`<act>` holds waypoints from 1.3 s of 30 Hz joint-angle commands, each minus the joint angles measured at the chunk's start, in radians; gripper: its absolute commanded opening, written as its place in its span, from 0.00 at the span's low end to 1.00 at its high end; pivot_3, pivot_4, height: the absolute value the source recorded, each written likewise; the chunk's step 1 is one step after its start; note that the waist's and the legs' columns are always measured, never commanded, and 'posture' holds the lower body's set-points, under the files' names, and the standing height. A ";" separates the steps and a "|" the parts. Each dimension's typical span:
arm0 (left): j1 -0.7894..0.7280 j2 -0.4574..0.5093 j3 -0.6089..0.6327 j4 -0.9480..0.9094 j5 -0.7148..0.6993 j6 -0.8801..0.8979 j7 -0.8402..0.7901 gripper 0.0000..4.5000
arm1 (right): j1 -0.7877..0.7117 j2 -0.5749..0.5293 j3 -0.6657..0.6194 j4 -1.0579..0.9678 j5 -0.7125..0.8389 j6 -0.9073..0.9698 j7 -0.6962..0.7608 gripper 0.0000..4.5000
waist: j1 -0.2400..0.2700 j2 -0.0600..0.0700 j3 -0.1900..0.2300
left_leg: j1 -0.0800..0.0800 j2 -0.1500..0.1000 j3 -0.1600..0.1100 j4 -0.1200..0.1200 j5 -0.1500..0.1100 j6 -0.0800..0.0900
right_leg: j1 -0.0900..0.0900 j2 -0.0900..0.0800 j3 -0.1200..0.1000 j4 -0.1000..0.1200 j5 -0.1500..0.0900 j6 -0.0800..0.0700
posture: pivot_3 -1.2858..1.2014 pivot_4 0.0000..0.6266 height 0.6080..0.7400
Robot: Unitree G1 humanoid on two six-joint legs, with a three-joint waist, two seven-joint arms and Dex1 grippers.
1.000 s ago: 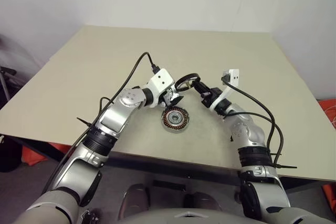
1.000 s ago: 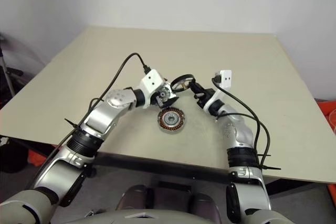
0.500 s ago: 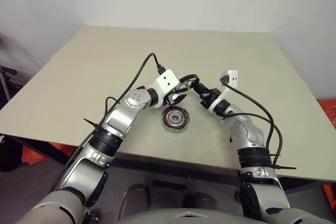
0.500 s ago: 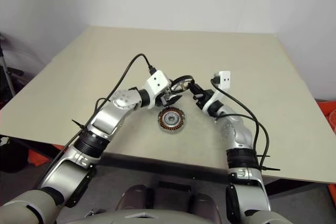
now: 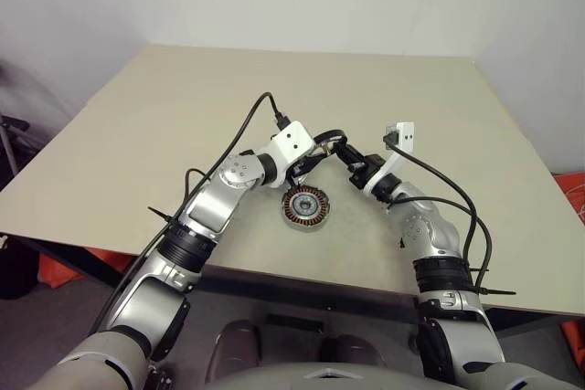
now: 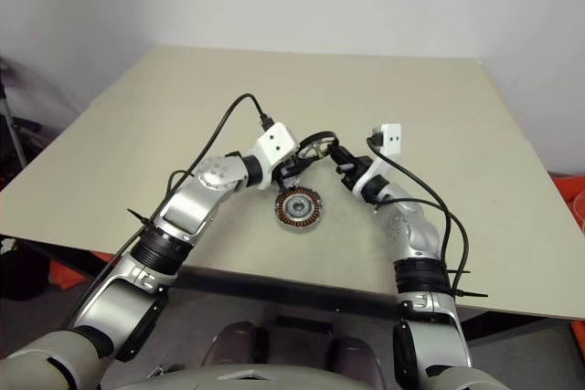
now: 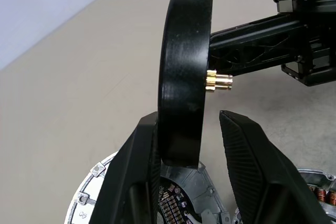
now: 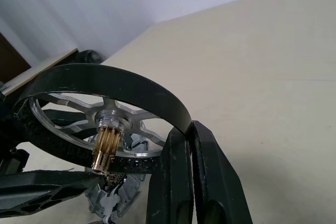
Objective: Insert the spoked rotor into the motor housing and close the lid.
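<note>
**Rotor getting passed hand to hand right over the motor**

So the right gripper [image 5: 341, 147] is clenching the rotor [image 5: 325, 141] by its dark rim, holding it on edge in the air at roughly 12 o'clock of the motor housing [image 5: 303, 206]. The little brass gear [image 7: 219, 82] on the hub is sticking out sideways, not down. My guess is that's why the other arm is getting involved: tilted like this, the rotor isn't dropping onto the hub, so it needs a re-grip.

The left gripper [image 5: 309, 161] is straddling the same rim from the 9 o'clock side. One finger [image 7: 137, 171] is looking pressed against the rim's face, while the other finger is closed in on the opposite side. So I'm calling it clamped now, not just bracketing.

The housing is sitting flat on the worktop [image 5: 183, 116], copper windings up, nothing in it. The lid [image 7: 105, 192] is lying flat just beside it, under the left gripper, at around 11 o'clock of the housing as best I can tell.

What's getting in the way: both grippers are crowding the same small rim, and the lid is sitting right below, so a slipped rotor is probably landing on it. The rest of the worktop is giving no trouble.
</note>
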 commanded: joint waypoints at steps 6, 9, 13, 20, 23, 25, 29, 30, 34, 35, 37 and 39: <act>-0.018 -0.004 0.023 -0.014 0.025 -0.034 0.025 0.28 | -0.007 0.000 0.002 -0.057 0.006 -0.011 -0.003 0.00 | 0.000 0.000 0.000 | 0.000 0.000 0.000 0.000 0.000 0.000 | 0.000 0.000 0.000 0.000 0.000 0.000 | 0.52 0.00 1.00; -0.014 -0.007 0.026 -0.018 0.023 -0.032 0.025 0.28 | -0.009 -0.001 0.001 -0.052 0.005 -0.011 -0.005 0.00 | 0.000 0.000 0.000 | 0.000 0.000 0.000 0.000 0.000 0.000 | 0.000 0.000 0.000 0.000 0.000 0.000 | 0.52 0.00 1.00; -0.013 -0.006 0.027 -0.017 0.023 -0.032 0.024 0.28 | -0.011 -0.003 0.001 -0.048 0.001 -0.012 -0.010 0.00 | 0.000 0.000 0.000 | 0.000 0.000 0.000 0.000 0.000 0.000 | 0.000 0.000 0.000 0.000 0.000 0.000 | 0.52 0.00 1.00; -0.012 -0.006 0.027 -0.016 0.022 -0.032 0.024 0.28 | -0.014 -0.002 0.003 -0.045 -0.001 -0.009 -0.013 0.00 | 0.000 0.000 0.000 | 0.000 0.000 0.000 0.000 0.000 0.000 | 0.000 0.000 0.000 0.000 0.000 0.000 | 0.52 0.00 1.00; -0.012 -0.006 0.027 -0.015 0.024 -0.032 0.026 0.28 | -0.016 -0.002 0.004 -0.044 -0.003 -0.010 -0.014 0.00 | 0.000 0.000 0.000 | 0.000 0.000 0.000 0.000 0.000 0.000 | 0.000 0.000 0.000 0.000 0.000 0.000 | 0.52 0.00 1.00; -0.012 -0.007 0.028 -0.013 0.018 -0.033 0.021 0.28 | -0.016 -0.002 0.004 -0.043 -0.003 -0.009 -0.014 0.00 | 0.000 0.000 0.000 | 0.000 0.000 0.000 0.000 0.000 0.000 | 0.000 0.000 0.000 0.000 0.000 0.000 | 0.52 0.00 1.00; -0.012 -0.007 0.032 -0.019 0.011 -0.027 0.015 0.14 | -0.018 -0.002 0.005 -0.042 -0.005 -0.008 -0.015 0.00 | 0.000 0.000 0.000 | 0.000 0.000 0.000 0.000 0.000 0.000 | 0.000 0.000 0.000 0.000 0.000 0.000 | 0.52 0.00 1.00; -0.013 -0.007 0.033 -0.018 0.017 -0.023 0.022 0.09 | -0.018 -0.002 0.005 -0.042 -0.005 -0.008 -0.015 0.00 | 0.000 0.000 0.000 | 0.000 0.000 0.000 0.000 0.000 0.000 | 0.000 0.000 0.000 0.000 0.000 0.000 | 0.52 0.00 1.00; -0.015 -0.006 0.037 -0.012 0.026 -0.020 0.033 0.09 | -0.019 -0.001 0.006 -0.041 -0.007 -0.010 -0.018 0.00 | 0.000 0.000 0.000 | 0.000 0.000 0.000 0.000 0.000 0.000 | 0.000 0.000 0.000 0.000 0.000 0.000 | 0.52 0.00 1.00; -0.015 -0.005 0.037 -0.012 0.027 -0.020 0.034 0.09 | -0.019 -0.001 0.006 -0.041 -0.007 -0.010 -0.018 0.00 | 0.000 0.000 0.000 | 0.000 0.000 0.000 0.000 0.000 0.000 | 0.000 0.000 0.000 0.000 0.000 0.000 | 0.52 0.00 1.00; -0.014 -0.004 0.037 -0.013 0.030 -0.020 0.038 0.09 | -0.018 -0.001 0.007 -0.041 -0.008 -0.011 -0.021 0.00 | 0.000 0.000 0.000 | 0.000 0.000 0.000 0.000 0.000 0.000 | 0.000 0.000 0.000 0.000 0.000 0.000 | 0.52 0.00 1.00; -0.013 -0.003 0.037 -0.013 0.033 -0.020 0.040 0.09 | -0.018 -0.002 0.007 -0.040 -0.008 -0.011 -0.022 0.00 | 0.000 0.000 0.000 | 0.000 0.000 0.000 0.000 0.000 0.000 | 0.000 0.000 0.000 0.000 0.000 0.000 | 0.52 0.00 1.00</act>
